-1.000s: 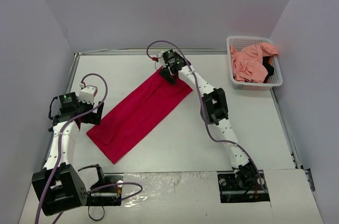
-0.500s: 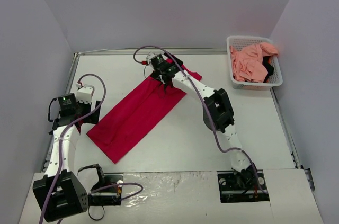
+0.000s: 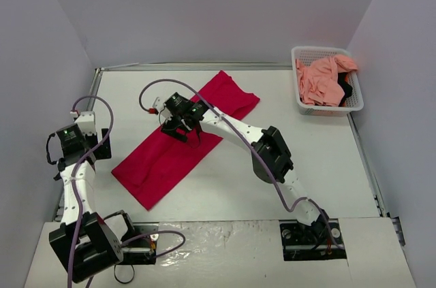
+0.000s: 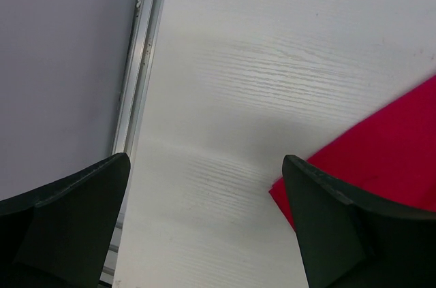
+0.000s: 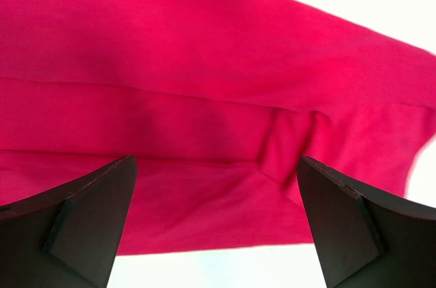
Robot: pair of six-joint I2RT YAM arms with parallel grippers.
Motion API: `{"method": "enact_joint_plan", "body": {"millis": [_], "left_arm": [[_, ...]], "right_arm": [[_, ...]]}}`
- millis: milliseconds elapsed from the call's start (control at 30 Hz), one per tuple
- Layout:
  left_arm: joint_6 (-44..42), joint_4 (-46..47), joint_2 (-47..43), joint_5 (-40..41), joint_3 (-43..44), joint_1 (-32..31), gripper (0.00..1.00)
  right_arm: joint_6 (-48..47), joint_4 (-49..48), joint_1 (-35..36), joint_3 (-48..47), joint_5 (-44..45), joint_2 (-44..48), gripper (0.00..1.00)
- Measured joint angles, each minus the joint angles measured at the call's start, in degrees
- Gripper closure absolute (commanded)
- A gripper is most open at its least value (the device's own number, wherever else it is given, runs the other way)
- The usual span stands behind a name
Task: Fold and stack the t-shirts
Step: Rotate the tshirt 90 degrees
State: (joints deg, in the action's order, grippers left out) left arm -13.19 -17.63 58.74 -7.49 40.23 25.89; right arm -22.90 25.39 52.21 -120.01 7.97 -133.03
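The crimson red t-shirt (image 3: 178,145) lies flat on the table as a long folded strip, running diagonally from front left to back right. It fills the right wrist view (image 5: 204,63), and its corner shows in the left wrist view (image 4: 388,145). My right gripper (image 3: 180,127) (image 5: 216,165) is open and empty just above the strip's middle, at its edge. My left gripper (image 3: 99,148) (image 4: 206,158) is open and empty over bare table, left of the shirt's near end. The salmon pink t-shirt (image 3: 319,80) and a bit of black garment (image 3: 347,90) lie crumpled in the basket.
The white lattice basket (image 3: 320,50) stands at the back right corner. A metal rail (image 4: 139,70) runs along the table's left edge by the grey wall. Grey walls close in the left, back and right sides.
My right gripper moved from the shirt's far end to its middle, toward the front left; the far end now lies spread out to the back right. My left gripper drew back left, off the cloth.
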Motion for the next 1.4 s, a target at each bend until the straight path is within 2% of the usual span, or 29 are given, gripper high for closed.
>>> {"method": "enact_joint_plan", "body": {"millis": [333, 600, 967, 1267, 1400], "left_arm": [[0.7, -0.1, 0.8, -2.4, 0.0, 2.6, 0.06], [0.6, -0.1, 0.8, -3.1, 0.0, 2.8, 0.06], [0.6, -0.1, 0.8, -4.1, 0.0, 2.8, 0.06], [0.6, -0.1, 0.8, -5.0, 0.0, 2.8, 0.06], [0.5, -0.2, 0.8, -5.6, 0.0, 2.8, 0.06]], "right_arm": [[0.9, 3.4, 5.0, -0.7, -5.3, -3.6, 0.00], [0.8, 2.0, 8.7, 5.9, -6.9, -2.6, 0.00], [0.0, 0.1, 7.3, 20.5, -8.6, 6.1, 0.00], [-2.7, 8.9, 1.6, 30.0, -17.4, 11.7, 0.00], [-4.6, 11.5, -2.4, 34.5, -17.6, 14.4, 0.00]]}}
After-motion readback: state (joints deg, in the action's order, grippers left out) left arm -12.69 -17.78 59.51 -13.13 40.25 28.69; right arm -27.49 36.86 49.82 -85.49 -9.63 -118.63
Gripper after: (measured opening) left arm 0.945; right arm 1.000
